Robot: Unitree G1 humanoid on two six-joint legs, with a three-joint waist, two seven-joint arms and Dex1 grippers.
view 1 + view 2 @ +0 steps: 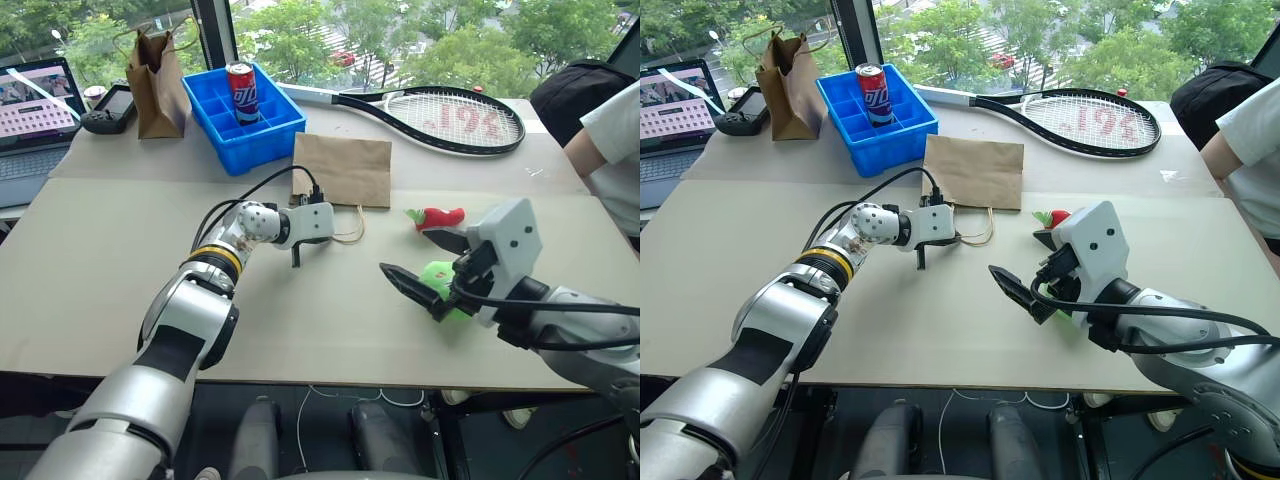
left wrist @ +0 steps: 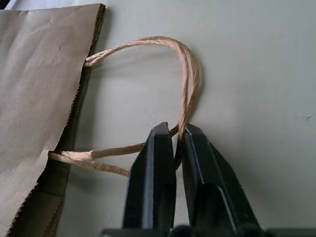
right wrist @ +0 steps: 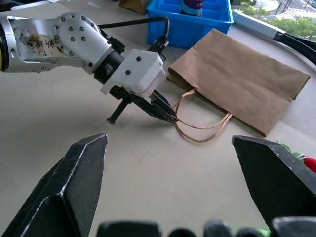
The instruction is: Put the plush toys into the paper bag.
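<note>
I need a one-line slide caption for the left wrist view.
Left end effector shut on the cord handle of the flat paper bag.

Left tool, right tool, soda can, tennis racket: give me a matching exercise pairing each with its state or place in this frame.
Things:
1. left tool
2. right tool
3. soda can
4. tennis racket

States or places:
A. standing in the blue bin
B. open, near the green plush toy
C. lying flat at the far side of the table
D. shut on the paper bag's handle

Pairs: 1-D, 2-B, 3-A, 4-C
</note>
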